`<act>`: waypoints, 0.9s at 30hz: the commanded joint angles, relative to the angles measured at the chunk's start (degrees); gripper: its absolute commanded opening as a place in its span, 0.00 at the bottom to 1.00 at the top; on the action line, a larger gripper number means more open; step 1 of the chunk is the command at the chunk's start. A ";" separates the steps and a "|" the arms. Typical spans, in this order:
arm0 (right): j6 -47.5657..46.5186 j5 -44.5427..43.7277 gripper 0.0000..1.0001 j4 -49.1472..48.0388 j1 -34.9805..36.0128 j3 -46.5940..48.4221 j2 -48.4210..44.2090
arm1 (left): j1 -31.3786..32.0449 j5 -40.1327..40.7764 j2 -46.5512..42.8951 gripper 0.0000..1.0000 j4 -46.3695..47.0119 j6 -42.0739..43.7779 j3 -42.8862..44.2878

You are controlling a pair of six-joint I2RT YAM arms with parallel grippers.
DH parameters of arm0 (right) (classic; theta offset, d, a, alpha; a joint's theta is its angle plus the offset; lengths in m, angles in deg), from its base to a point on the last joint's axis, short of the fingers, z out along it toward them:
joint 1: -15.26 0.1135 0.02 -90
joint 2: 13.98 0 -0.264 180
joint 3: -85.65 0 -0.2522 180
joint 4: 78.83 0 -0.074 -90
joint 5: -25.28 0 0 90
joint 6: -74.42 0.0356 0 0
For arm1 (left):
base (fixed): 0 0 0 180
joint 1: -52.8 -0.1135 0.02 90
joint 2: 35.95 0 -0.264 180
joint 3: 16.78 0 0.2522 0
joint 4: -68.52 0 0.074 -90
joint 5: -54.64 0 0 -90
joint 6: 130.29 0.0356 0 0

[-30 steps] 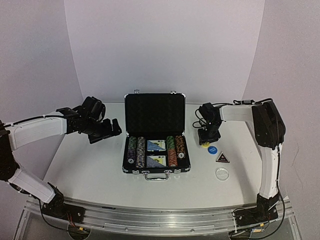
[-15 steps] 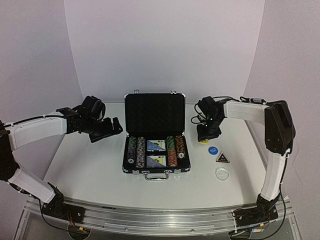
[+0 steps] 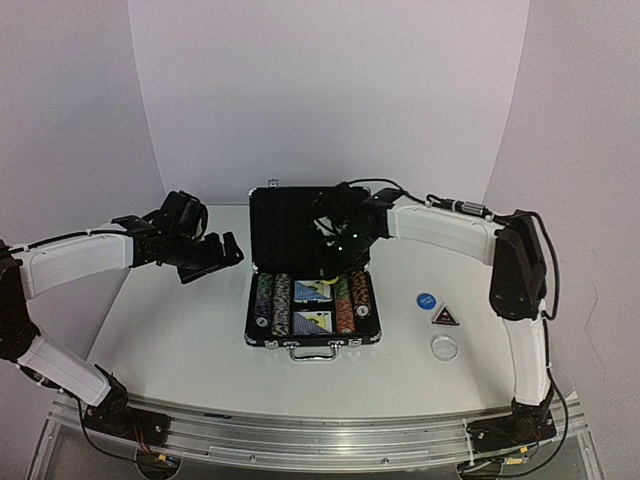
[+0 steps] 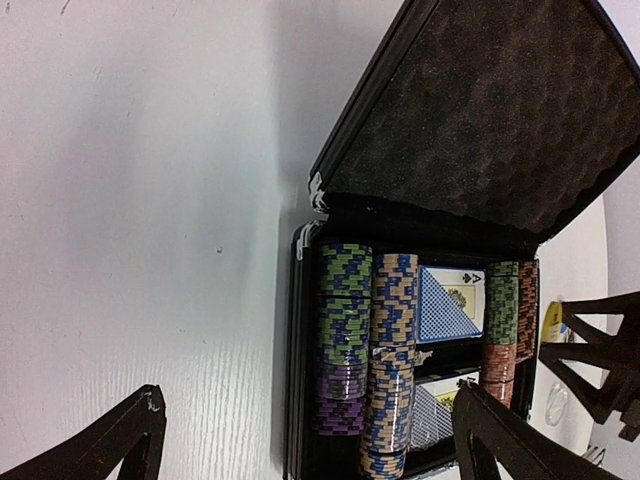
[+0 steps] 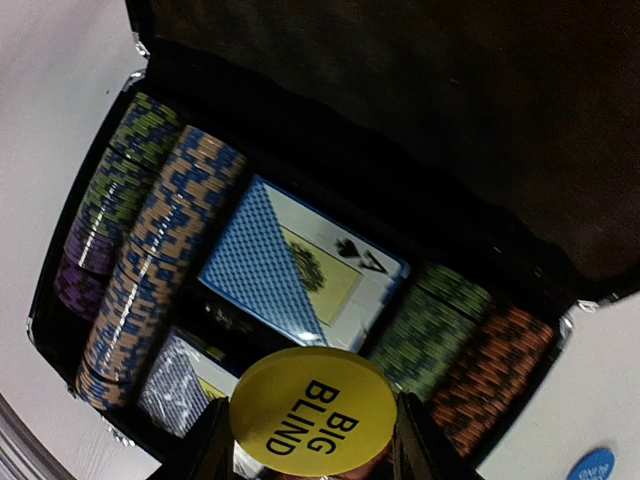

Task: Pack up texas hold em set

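The black briefcase (image 3: 311, 228) stands open mid-table, lid up, holding rows of striped poker chips (image 3: 280, 303) and two blue-backed card decks (image 3: 313, 291). My right gripper (image 3: 343, 252) hovers over the case's back part, shut on the yellow "BIG BLIND" disc (image 5: 313, 410) above the decks (image 5: 300, 262). The blue disc (image 3: 425, 298), the dark triangular button (image 3: 444, 317) and the clear disc (image 3: 443, 347) lie on the table right of the case. My left gripper (image 3: 212, 260) is open and empty, left of the case; its view shows the chips (image 4: 392, 360) and case lid (image 4: 490, 110).
White walls close in the table at the back and sides. The right arm (image 3: 450, 228) stretches across from the right over the table's back part. The case handle (image 3: 313, 350) faces the near edge.
My right gripper has lifted the yellow disc from the table right of the case and carried it left over the open case. The left arm has not moved.
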 commanded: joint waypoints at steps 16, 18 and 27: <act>-2.83 0.18 0.38 0.81 2.89 22.26 22.86 | -1.50 -0.99 -3.30 1.00 1.92 -0.15 -3.98; -3.05 0.39 0.42 0.85 2.91 23.09 23.66 | -1.59 -0.98 -3.16 1.00 1.93 -0.38 -4.11; -3.37 -0.48 0.76 0.95 2.88 23.80 22.20 | -1.59 -1.13 -2.57 1.00 2.25 -0.57 -4.13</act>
